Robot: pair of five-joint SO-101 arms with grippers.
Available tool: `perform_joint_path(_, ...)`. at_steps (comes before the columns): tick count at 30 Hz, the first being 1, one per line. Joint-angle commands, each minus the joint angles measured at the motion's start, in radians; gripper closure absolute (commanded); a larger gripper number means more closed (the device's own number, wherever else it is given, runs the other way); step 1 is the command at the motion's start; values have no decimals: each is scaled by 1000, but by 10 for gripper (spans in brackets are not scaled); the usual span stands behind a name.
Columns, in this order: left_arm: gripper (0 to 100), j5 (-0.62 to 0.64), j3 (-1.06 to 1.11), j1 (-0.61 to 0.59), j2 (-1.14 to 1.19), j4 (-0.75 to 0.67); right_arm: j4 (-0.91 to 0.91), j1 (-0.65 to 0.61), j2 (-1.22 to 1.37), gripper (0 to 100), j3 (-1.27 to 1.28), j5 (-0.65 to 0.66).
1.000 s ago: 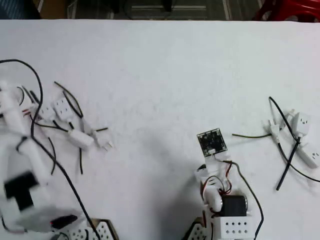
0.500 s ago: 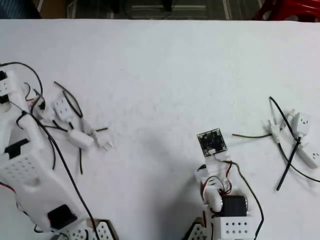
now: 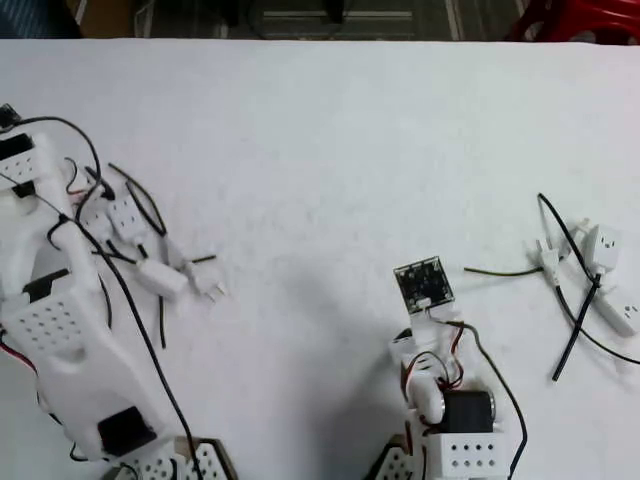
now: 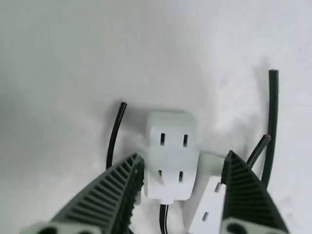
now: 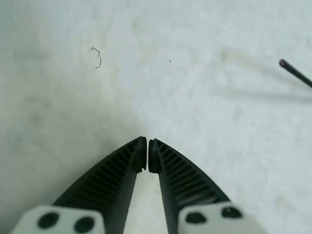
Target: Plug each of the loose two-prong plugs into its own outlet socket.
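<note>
the white socket block (image 4: pixel 170 161) lies flat on the table (image 4: pixel 73 58) with its slot pairs facing up, in the left-hand cluster of the high view (image 3: pixel 125 213). it looks like a small hollow plastic shell: light, rigid, and smooth enough to skate on the cloth-like surface if pushed from one side. its flat side walls are the sensible place to pinch, low and square, so the slots stay uncovered for the prongs. a short black wire (image 4: pixel 115 129) runs out beside it and will probably drag or twist the block, being stiff for its length. a second white piece (image 4: pixel 208 212) lies touching its corner; whether that is a plug or another socket i cannot tell. the left claw (image 4: pixel 182 158) is spread wide, one finger on each side of the block, not visibly pressing on it. just beside the block in the high view lies a loose plug (image 3: pixel 160 277) on its own lead; its thin prongs look bendable, so the plastic body is the part to hold, prongs pointing free. well apart, near the table's far right, sit another socket (image 3: pixel 603 243), a plug (image 3: pixel 548 262) and a third socket (image 3: pixel 622 312) tangled with black wire. the right claw (image 5: pixel 147 146) is pinched closed on nothing, over bare table, its arm (image 3: pixel 445 405) folded near the front edge.
</note>
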Motion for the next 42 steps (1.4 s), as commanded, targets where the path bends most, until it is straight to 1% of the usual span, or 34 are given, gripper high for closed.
perform_joint_path(1, 732, -12, -41, -7, 22, 0, 8, 7, -8, 978, 9, 0)
perform_joint_path(6, 745, -12, -46, -12, 107, -29, 8, 7, -8, 978, 9, 0)
perform_joint_path(8, 797, -17, -87, -12, 117, -8, 8, 7, -8, 978, 9, 0)
perform_joint_path(12, 946, -17, -190, -5, 114, 83, 8, 8, -8, 978, 9, 0)
perform_joint_path(13, 975, -17, -226, -4, 113, 103, 8, 8, -8, 978, 9, 0)
perform_joint_path(14, 980, -18, -265, 1, 111, 127, 8, 8, -8, 978, 9, 0)
perform_joint_path(17, 957, -18, -431, 19, 111, 229, 8, 8, -8, 978, 9, 0)
perform_joint_path(20, 954, -29, -677, 51, 111, 356, 8, 8, -8, 978, 9, 0)
perform_joint_path(22, 957, -94, -864, 82, 111, 442, 8, 8, -8, 978, 9, 0)
perform_joint_path(23, 958, -129, -947, 102, 111, 463, 8, 8, -8, 978, 9, 0)
perform_joint_path(24, 958, -164, -1014, 122, 111, 466, 8, 8, -8, 978, 9, 0)
perform_joint_path(26, 958, -230, -1069, 148, 108, 466, 8, 7, -8, 978, 9, 0)
perform_joint_path(30, 958, -354, -1056, 222, 108, 466, 8, 7, -8, 978, 9, 0)
perform_joint_path(34, 958, -525, -930, 360, 108, 466, 8, 7, -8, 978, 9, 0)
perform_joint_path(38, 956, -675, -753, 567, 110, 466, 8, 7, -8, 978, 9, 0)
perform_joint_path(40, 958, -718, -672, 697, 111, 463, 8, 7, -8, 978, 9, 0)
perform_joint_path(42, 958, -726, -620, 828, 120, 457, 8, 7, -8, 978, 9, 0)
